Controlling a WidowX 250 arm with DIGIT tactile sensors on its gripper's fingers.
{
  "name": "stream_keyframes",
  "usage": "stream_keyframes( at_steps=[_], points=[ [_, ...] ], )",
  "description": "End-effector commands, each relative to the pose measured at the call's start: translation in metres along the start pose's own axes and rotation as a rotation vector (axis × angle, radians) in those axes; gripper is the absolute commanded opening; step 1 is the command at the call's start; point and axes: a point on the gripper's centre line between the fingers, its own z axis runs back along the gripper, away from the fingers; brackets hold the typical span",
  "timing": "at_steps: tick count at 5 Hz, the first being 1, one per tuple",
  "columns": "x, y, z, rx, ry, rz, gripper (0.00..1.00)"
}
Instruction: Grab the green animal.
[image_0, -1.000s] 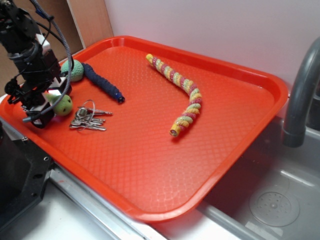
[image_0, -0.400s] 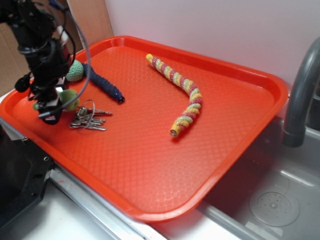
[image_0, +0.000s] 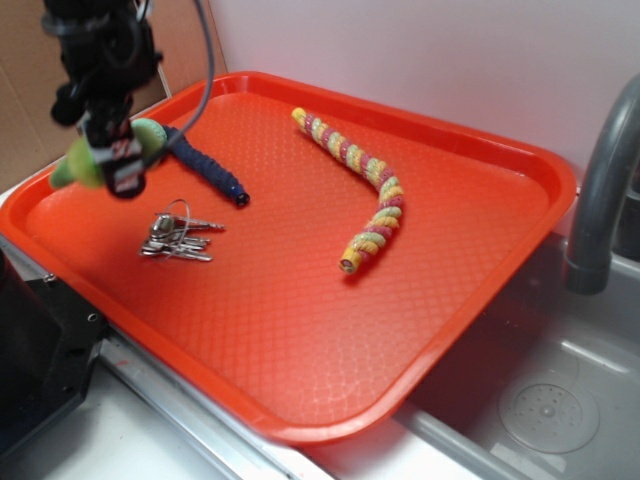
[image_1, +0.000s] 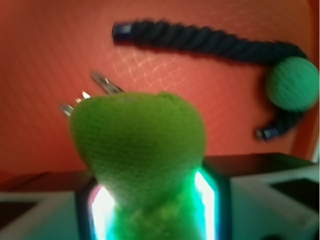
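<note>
Above the tray's far-left corner: pincer hanging clear of the surface, closed around the green animal.
Green animal: lifted off the tray, rounded head filling the wrist view, body squeezed between the lit fingers.
Tray: red, textured, beside a sink on the right.
Keys: flat on the tray, just near-right of the pincer.
Teal ball with dark blue knitted tail: far left, partly hidden behind the pincer; clear in the wrist view.
Striped snake: curved across the tray's middle, well apart from the pincer.
Faucet: grey, at the right edge.
</note>
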Motion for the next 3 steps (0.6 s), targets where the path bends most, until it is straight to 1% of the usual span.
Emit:
stream_keyframes(
  at_steps=[1,2,3],
  points=[
    [0.023,-0.031,0.068,-0.047,0.016,0.262,0.00],
    [0.023,-0.038,0.083,-0.052,-0.037,0.295,0.00],
    [0.025,-0.040,0.083,-0.028,-0.092,0.283,0.00]
  ],
)
